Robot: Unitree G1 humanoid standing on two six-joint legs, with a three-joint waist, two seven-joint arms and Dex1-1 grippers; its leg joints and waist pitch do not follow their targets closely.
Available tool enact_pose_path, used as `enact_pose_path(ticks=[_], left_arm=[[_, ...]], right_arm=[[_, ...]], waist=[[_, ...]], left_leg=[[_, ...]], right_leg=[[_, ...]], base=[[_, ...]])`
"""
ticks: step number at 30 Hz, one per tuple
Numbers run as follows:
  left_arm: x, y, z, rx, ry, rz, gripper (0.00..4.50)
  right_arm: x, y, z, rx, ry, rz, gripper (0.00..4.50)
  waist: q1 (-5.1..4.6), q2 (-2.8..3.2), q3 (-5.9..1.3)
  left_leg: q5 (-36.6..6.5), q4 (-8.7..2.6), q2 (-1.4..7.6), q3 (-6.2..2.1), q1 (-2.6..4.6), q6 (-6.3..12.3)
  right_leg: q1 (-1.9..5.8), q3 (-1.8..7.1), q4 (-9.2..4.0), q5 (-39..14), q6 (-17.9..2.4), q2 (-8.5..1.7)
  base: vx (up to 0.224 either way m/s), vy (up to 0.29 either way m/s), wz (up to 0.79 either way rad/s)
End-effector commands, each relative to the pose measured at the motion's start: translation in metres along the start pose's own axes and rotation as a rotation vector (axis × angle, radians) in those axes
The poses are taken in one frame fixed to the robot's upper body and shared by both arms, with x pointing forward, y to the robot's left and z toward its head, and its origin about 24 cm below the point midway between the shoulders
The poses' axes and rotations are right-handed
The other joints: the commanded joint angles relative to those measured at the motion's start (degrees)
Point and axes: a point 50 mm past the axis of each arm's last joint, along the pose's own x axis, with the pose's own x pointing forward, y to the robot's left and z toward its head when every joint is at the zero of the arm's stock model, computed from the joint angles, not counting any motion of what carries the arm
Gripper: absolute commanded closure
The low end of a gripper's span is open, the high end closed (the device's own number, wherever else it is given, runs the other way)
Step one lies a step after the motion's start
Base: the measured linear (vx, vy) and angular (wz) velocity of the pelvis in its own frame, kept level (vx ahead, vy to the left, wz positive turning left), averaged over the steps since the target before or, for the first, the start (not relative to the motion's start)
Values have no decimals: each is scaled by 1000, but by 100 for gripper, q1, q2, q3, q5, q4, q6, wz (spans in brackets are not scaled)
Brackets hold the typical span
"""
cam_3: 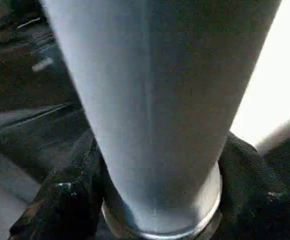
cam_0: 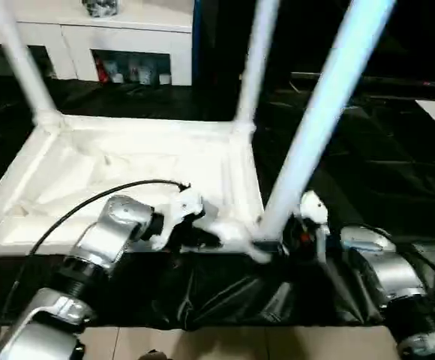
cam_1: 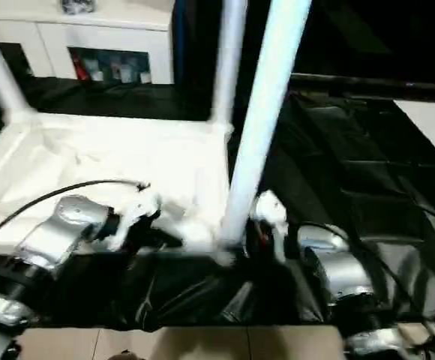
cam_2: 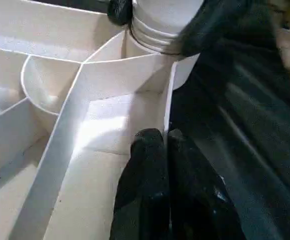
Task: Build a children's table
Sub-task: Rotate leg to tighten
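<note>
White plastic, head views: the children's table lies upside down, its top [cam_0: 127,180] ribbed side up on a black sheet [cam_0: 367,157]; two legs stand in the far corner sockets, far left leg [cam_0: 22,64] and far right leg [cam_0: 256,60]. A third leg [cam_0: 315,120] rises, tilted, from the near right corner.
Left gripper, head views: the left gripper [cam_0: 210,234] sits at the near edge of the top, just beside that corner.
Right gripper, head views: the right gripper [cam_0: 296,241] is at the foot of the third leg.
Left wrist view: the black fingers [cam_2: 150,165] are pinched together on the thin rim wall of the top, steadying it; the corner socket [cam_2: 157,30] with the leg's ringed end lies just beyond.
Right wrist view: the black fingers [cam_3: 65,200] sit on either side of the leg's base [cam_3: 160,210], closed around it at a fairly wide span.
Doing the step well: my judgement is that the leg wants bringing upright before it is pressed home, with the left gripper holding the rim firm so the top cannot slide on the sheet.
Surface and room: black sheet over a raised table top, pale tiles [cam_0: 225,345] at its near edge, a white cabinet [cam_0: 127,45] with glass doors behind.
</note>
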Motion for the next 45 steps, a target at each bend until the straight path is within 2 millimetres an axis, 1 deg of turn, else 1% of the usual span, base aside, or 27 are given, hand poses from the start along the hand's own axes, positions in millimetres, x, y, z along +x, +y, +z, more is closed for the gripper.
enact_pose_path(ticks=[1, 2, 3, 4, 5, 6, 8, 9, 10, 11, 13, 17, 18, 19, 21, 22, 23, 24, 26, 28, 31, 33, 34, 35, 38, 41, 45], left_arm=[[19, 0, 13, -19, -41, 73, 450], [29, -2, 17, -28, -45, 105, 450], [29, -2, 17, -28, -45, 105, 450], [38, -5, 20, -27, -47, 114, 450], [43, -6, 22, -21, -43, 119, 450], [46, -7, 24, -15, -41, 122, 450], [52, -10, 28, -12, -48, 125, 450], [53, -11, 30, -12, -53, 119, 450], [54, -12, 31, -12, -58, 114, 450], [52, -12, 30, -3, -53, 107, 450], [50, -12, 28, 7, -52, 99, 450], [39, -11, 23, 47, -52, 51, 450], [36, -11, 21, 59, -54, 18, 450], [33, -12, 20, 69, -55, -18, 450], [29, -13, 17, 75, -43, -61, 450], [27, -13, 15, 83, -29, -81, 450], [24, -12, 13, 90, -16, -95, 450], [21, -11, 12, 97, -4, -107, 450], [15, -10, 11, 112, 9, -153, 450], [11, -10, 10, 120, 26, -175, 450], [7, -10, 8, 122, 43, -210, 450], [6, -10, 7, 125, 49, -218, 450], [5, -10, 6, 124, 51, -223, 450], [4, -9, 6, 122, 50, -224, 450], [3, -9, 5, 120, 49, -227, 450], [1, -8, 4, 115, 45, -227, 450], [2, -4, 6, 99, 20, -170, 450]], right_arm=[[25, 14, -4, 24, 11, -11, 183], [36, 13, -2, 72, -17, -110, 183], [36, 13, -2, 72, -17, -110, 183], [46, 15, 0, 90, -29, -163, 183], [51, 15, 1, 94, -33, -189, 183], [55, 16, 3, 97, -38, -203, 183], [61, 16, 8, 86, -53, -220, 183], [62, 17, 10, 82, -64, -209, 183], [62, 18, 11, 80, -73, -198, 183], [60, 17, 14, 79, -85, -192, 148], [58, 15, 14, 87, -91, -182, 113], [46, 8, 17, 42, -79, -154, 77], [41, 6, 17, 13, -66, -126, 68], [37, 5, 17, -7, -56, -97, 68], [32, 4, 17, -29, -46, -38, 68], [28, 5, 18, -40, -42, 11, 68], [24, 7, 18, -53, -33, 66, 68], [20, 9, 17, -66, -24, 119, 68], [11, 13, 17, -83, -1, 230, 68], [7, 15, 17, -90, 15, 296, 68], [3, 18, 15, -92, 47, 375, 100], [2, 18, 15, -93, 57, 389, 103], [2, 18, 14, -93, 67, 414, 128], [2, 19, 14, -91, 65, 421, 138], [3, 21, 16, -80, 51, 454, 147], [4, 24, 17, -70, 40, 480, 176], [8, 26, 17, -50, 10, 457, 181]], waist=[[-30, 13, -262], [-48, 10, -263], [-66, 17, -255], [-86, -16, -268], [-97, -8, -264], [-111, -8, -266], [-122, -3, -265], [-129, -21, -266], [-115, -16, -270], [-117, -7, -272], [-120, -5, -272], [-113, -13, -284], [-115, -9, -290], [-110, -14, -298], [-106, -7, -326], [-104, -13, -345], [-92, 0, -349], [-87, -16, -353], [-42, -20, -375], [7, -12, -347], [59, 0, -329], [67, -7, -327], [66, -17, -321], [72, -18, -324], [82, -26, -324], [95, -36, -331], [107, -38, -342]], left_leg=[[-1788, -513, 333, -170, 55, -117], [-1715, -523, 335, -181, 24, -107], [-1729, -525, 335, -172, 31, -114], [-1745, -512, 331, -169, 52, -96], [-1704, -510, 331, -163, 48, -83], [-1691, -510, 321, -167, 38, -62], [-1666, -507, 324, -159, 36, -38], [-1648, -506, 321, -158, 25, -25], [-1584, -504, 320, -155, 17, 14], [-1527, -510, 326, -158, 6, 42], [-1499, -510, 326, -152, 3, 61], [-1430, -501, 328, -147, -4, 124], [-1277, -495, 334, -139, -8, 160], [-1238, -485, 328, -141, -11, 186], [-967, -448, 326, -118, -16, 284], [-745, -421, 323, -109, -26, 389], [-662, -406, 324, -100, -15, 440], [-523, -392, 316, -98, -35, 561], [-304, -346, 318, -83, -42, 754], [-399, -356, 339, -76, -36, 790], [-663, -377, 369, -71, -18, 635], [-801, -390, 372, -76, -14, 508], [-885, -395, 368, -73, -12, 446], [-906, -394, 364, -76, -11, 413], [-843, -396, 361, -78, -20, 394], [-804, -391, 359, -80, -21, 395], [-657, -380, 354, -76, -28, 439]], right_leg=[[145, 254, -546, -2404, -1024, -459], [155, 255, -540, -2352, -990, -462], [128, 262, -551, -2354, -981, -453], [121, 256, -563, -2358, -974, -455], [107, 266, -555, -2259, -1006, -448], [120, 260, -554, -2257, -996, -447], [110, 265, -559, -2247, -980, -451], [120, 264, -558, -2225, -974, -445], [131, 266, -553, -2141, -966, -447], [139, 266, -538, -2011, -985, -444], [138, 265, -530, -1899, -1011, -437], [160, 266, -510, -1679, -1079, -442], [164, 268, -479, -1412, -1146, -437], [177, 259, -474, -1339, -1170, -434], [191, 264, -410, -812, -1315, -427], [211, 257, -364, -400, -1424, -420], [205, 256, -346, -223, -1481, -419], [231, 250, -314, 41, -1556, -409], [231, 246, -261, 452, -1670, -407], [214, 238, -274, 305, -1699, -410], [197, 224, -301, -176, -1706, -414], [194, 229, -322, -413, -1664, -426], [189, 234, -337, -543, -1630, -431], [192, 240, -346, -630, -1589, -441], [193, 239, -347, -685, -1536, -436], [190, 236, -343, -701, -1509, -440], [192, 227, -314, -466, -1554, -429]], base=[[0, 0, 0], [0, 0, 0], [0, 0, 0], [0, 0, 0], [0, 0, 0], [0, 0, 0], [0, 0, 0], [0, 0, 0], [0, 0, 0], [0, 0, 0], [0, 0, 0], [0, 0, 0], [0, 0, 0], [0, 0, 0], [0, 0, 0], [0, 0, 0], [0, 0, 0], [0, 0, 0], [0, 0, 0], [0, 0, 0], [0, 0, 0], [0, 0, 0], [0, 0, 0], [0, 0, 0], [0, 0, 0], [0, 0, 0], [0, 0, 0]])
